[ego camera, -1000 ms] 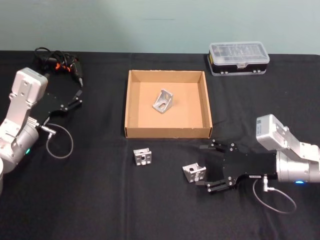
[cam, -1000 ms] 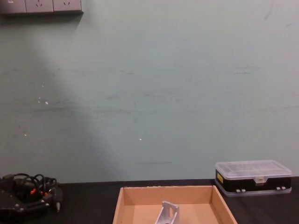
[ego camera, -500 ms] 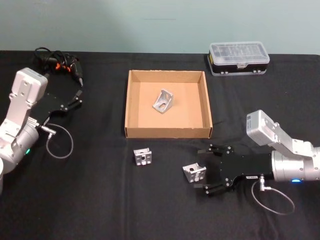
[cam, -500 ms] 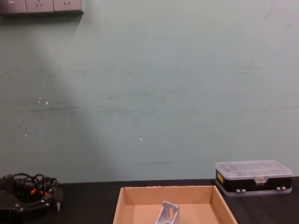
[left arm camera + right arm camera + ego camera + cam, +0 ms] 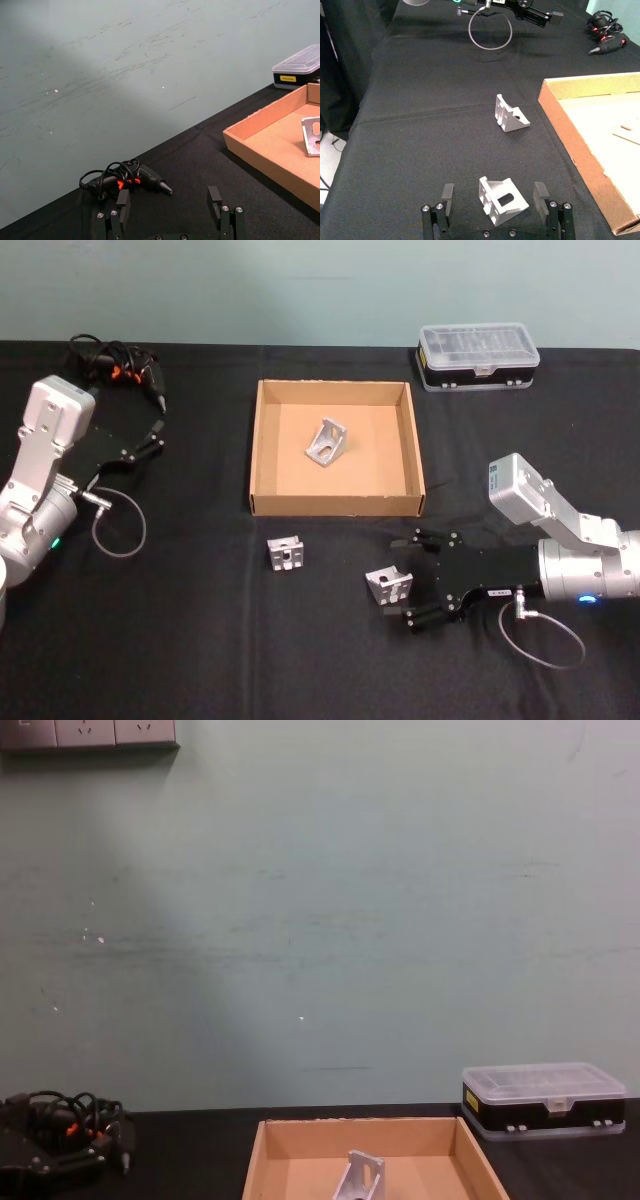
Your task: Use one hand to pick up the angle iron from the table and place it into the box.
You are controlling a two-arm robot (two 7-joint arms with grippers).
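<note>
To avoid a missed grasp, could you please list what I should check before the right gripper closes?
1. Right gripper open: ok.
2. Target angle iron between its fingers, touching neither: ok.
3. Fingers low enough to the table: cannot tell.
4. Cardboard box has bare floor beside the boxed angle iron: ok.
5. Spare angle iron lies apart from the gripper: ok.
6. Left gripper parked at the left, away from the box: ok.

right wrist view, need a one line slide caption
Open right pincer flanks an angle iron on the table, a second angle iron and the box beyond.
</note>
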